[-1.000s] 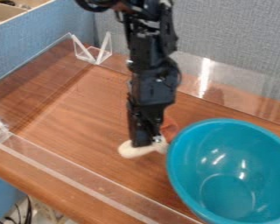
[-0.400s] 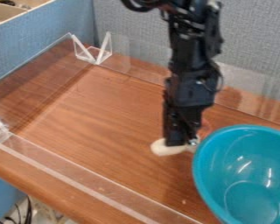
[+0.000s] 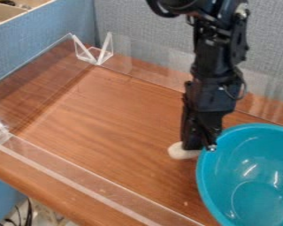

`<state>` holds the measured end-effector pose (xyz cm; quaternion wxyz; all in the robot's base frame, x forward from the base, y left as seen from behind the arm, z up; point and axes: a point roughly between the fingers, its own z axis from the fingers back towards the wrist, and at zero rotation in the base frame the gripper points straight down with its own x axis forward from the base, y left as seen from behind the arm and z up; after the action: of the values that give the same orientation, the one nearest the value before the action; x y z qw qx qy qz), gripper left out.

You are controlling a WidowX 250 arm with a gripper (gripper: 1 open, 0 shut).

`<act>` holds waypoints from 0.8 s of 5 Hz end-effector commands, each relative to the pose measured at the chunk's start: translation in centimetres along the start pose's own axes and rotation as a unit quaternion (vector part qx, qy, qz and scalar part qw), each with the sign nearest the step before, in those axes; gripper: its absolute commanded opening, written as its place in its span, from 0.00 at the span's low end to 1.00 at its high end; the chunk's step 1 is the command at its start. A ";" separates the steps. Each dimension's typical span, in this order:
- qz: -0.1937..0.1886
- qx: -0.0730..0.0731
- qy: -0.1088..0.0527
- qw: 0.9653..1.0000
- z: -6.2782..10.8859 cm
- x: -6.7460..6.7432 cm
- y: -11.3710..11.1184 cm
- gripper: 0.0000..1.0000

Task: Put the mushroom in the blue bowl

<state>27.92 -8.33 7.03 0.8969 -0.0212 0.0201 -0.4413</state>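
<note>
The black arm reaches down from the top right, and its gripper (image 3: 198, 140) is shut on the mushroom (image 3: 183, 150), whose cream-white stem pokes out to the left just above the wooden table. The fingertips hide the cap. The large teal-blue bowl (image 3: 253, 177) sits at the bottom right, its left rim right beside the gripper and the mushroom, and it is partly cut off by the frame edge.
A clear acrylic wall (image 3: 61, 168) borders the wooden table (image 3: 96, 115) along the front, left and back. A clear bracket (image 3: 95, 50) stands at the back left corner. A blue partition and a cardboard box (image 3: 26, 22) lie beyond the left wall.
The arm has carried the mushroom rightward across the table, from left of the bowl to right at its left rim. The bowl also sits further right.
</note>
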 end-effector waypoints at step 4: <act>-0.046 0.010 -0.012 0.999 -0.2 2.8 -1.6 0.00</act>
<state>28.44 -8.86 5.76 0.8936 -0.0192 0.0268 -0.4476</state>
